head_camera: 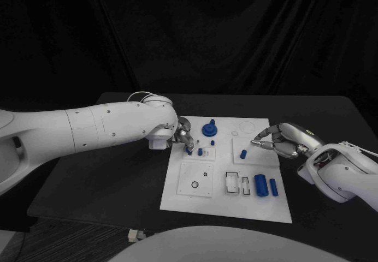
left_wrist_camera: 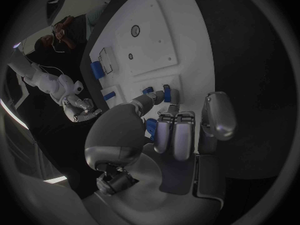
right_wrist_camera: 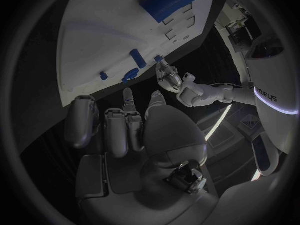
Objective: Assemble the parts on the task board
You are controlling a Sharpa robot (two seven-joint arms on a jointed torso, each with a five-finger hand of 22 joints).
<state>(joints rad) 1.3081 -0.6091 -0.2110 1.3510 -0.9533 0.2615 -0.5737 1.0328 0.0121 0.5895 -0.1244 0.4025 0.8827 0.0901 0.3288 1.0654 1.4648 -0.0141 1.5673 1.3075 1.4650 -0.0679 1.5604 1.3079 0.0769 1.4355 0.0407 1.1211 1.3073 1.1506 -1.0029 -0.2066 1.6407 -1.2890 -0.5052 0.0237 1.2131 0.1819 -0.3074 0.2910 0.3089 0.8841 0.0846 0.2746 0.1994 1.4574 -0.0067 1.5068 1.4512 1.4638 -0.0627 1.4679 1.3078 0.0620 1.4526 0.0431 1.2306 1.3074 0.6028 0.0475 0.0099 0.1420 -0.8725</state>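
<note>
The white task board (head_camera: 224, 199) lies mid-table. My left hand (head_camera: 183, 137) hovers over its far left corner, fingers bent down toward two small blue pegs (head_camera: 189, 152) (head_camera: 200, 151). In the left wrist view a peg (left_wrist_camera: 148, 91) shows between thumb and fingers, most likely held. A blue knob (head_camera: 210, 130) stands beside that hand. My right hand (head_camera: 277, 143) is at the board's right edge, thumb and fingertip drawn together above a blue part (head_camera: 243, 154). No blue piece shows at those tips.
Two blue cylinders (head_camera: 260, 184) (head_camera: 273, 186) lie on the board's near right, beside rectangular slots (head_camera: 233, 183). A black ring (head_camera: 194, 184) sits on the near left plate. The black table (head_camera: 110, 185) has free room left of the board.
</note>
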